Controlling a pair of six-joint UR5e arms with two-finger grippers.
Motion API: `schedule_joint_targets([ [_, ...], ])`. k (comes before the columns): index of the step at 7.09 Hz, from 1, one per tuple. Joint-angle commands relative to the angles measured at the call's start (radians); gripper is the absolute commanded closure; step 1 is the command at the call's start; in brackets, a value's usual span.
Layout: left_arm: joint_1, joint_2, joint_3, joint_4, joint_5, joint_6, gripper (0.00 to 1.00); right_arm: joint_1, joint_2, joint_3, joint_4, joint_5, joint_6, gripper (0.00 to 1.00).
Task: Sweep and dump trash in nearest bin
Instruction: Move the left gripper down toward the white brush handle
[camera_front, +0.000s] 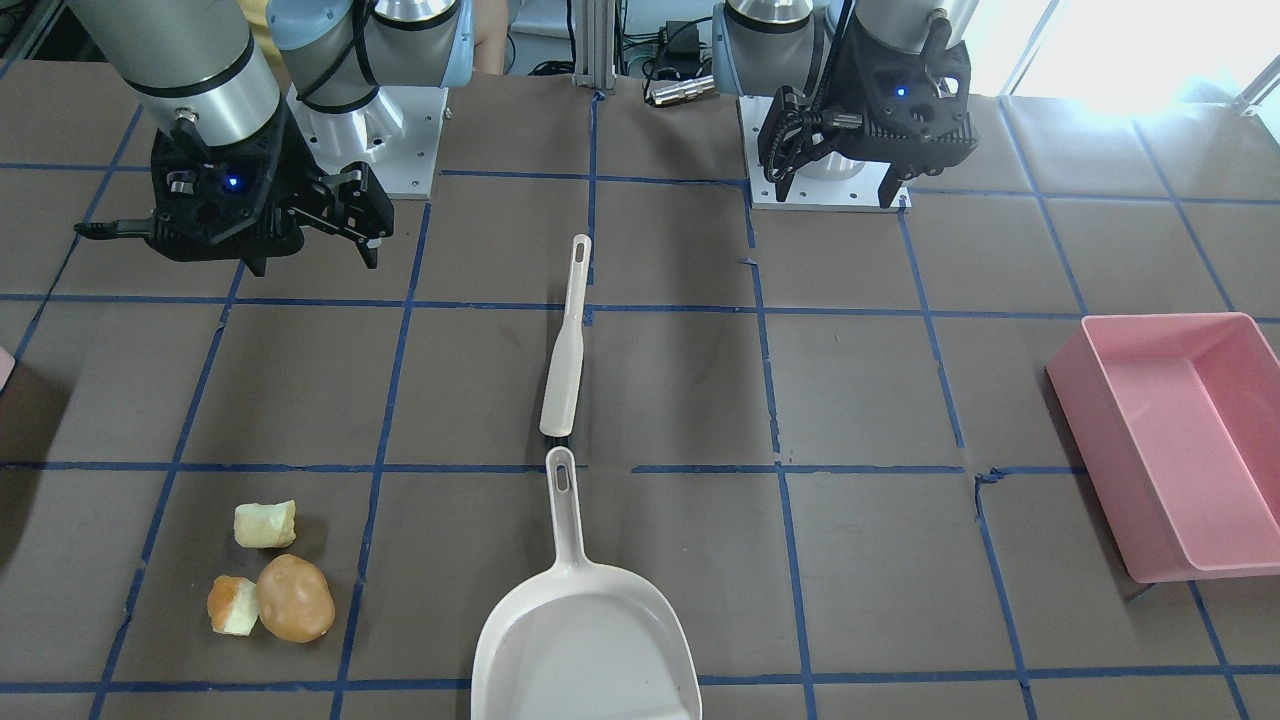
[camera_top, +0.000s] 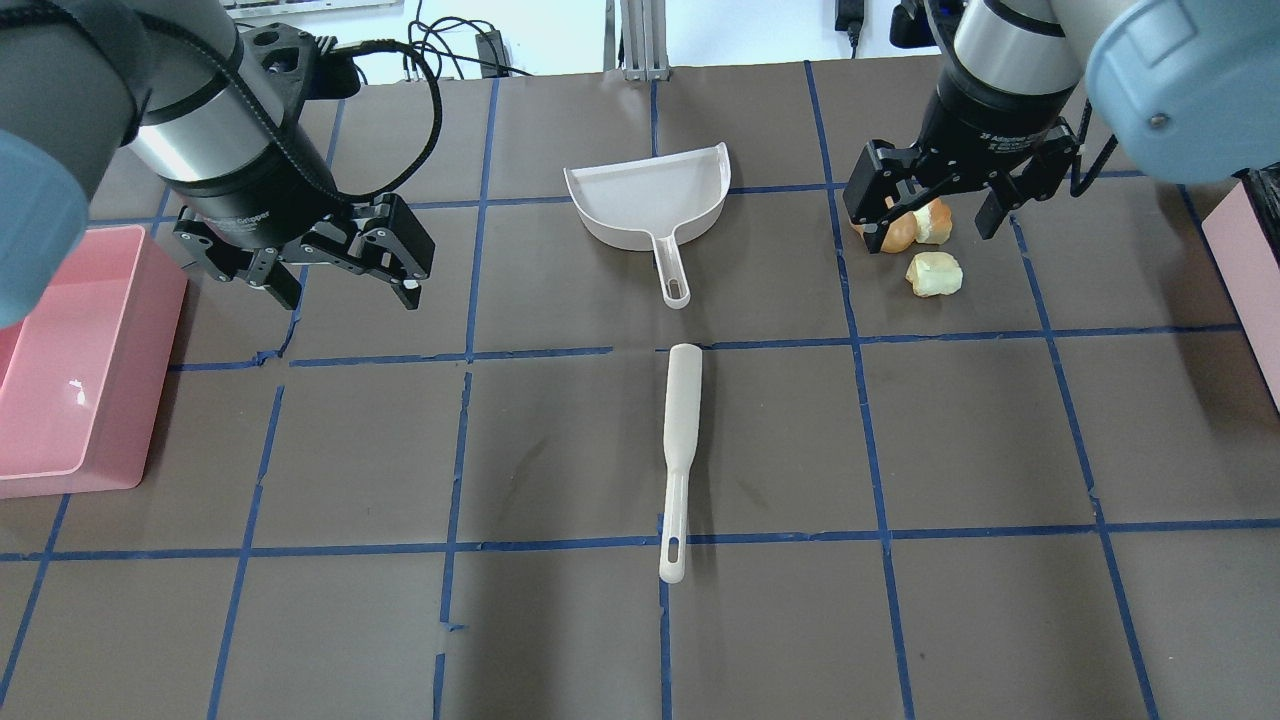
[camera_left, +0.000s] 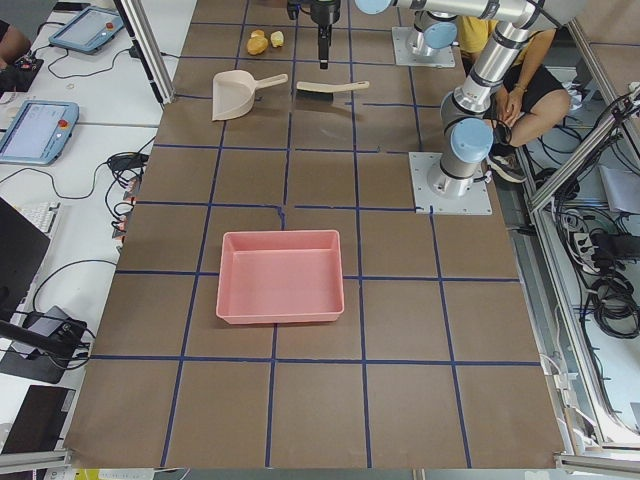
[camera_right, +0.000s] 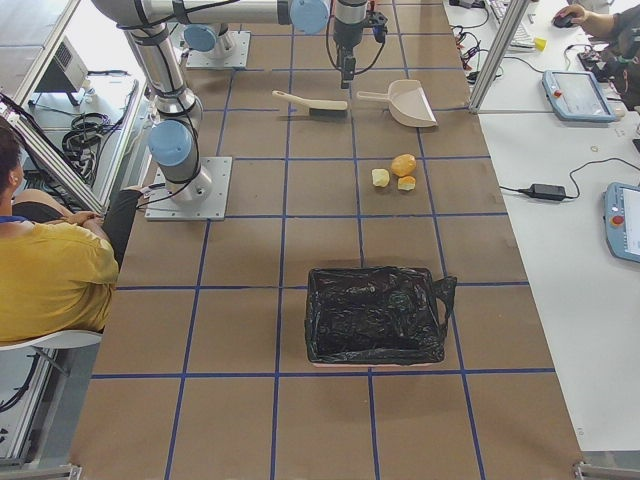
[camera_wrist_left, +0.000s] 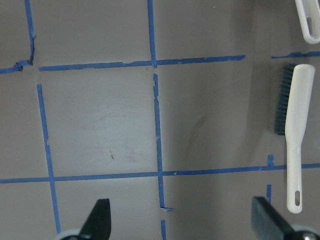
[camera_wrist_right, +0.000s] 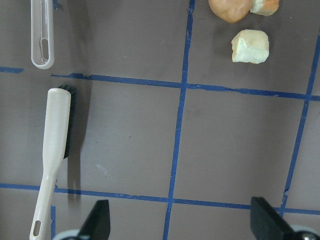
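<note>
Sweeping is not yet begun: left gripper (camera_top: 345, 290) and right gripper (camera_top: 930, 232) hover open and empty, so next they should grasp brush (camera_top: 680, 440) and dustpan (camera_top: 650, 200).

Bare table (camera_top: 400, 450) runs along both long sides of the brush (camera_top: 682, 440); only the dustpan (camera_top: 640, 200) crowds it, its handle tip lying just beyond the bristle end across a narrow gap; the trash (camera_front: 295, 598) sits well apart in a tight cluster, open surface all round; the pink tub (camera_front: 1110, 450) stands away at the table's end.
</note>
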Motion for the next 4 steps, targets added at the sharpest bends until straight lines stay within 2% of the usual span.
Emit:
schedule_joint_targets([
  [1,-0.002,0.014,-0.011,-0.003,0.001,0.010,0.00,0.000,0.000,0.000,0.004,0.000,0.027,0.00],
  [4,-0.007,0.003,-0.009,-0.012,-0.006,-0.001,0.01,0.002,0.000,0.000,0.010,-0.002,0.083,0.00],
])
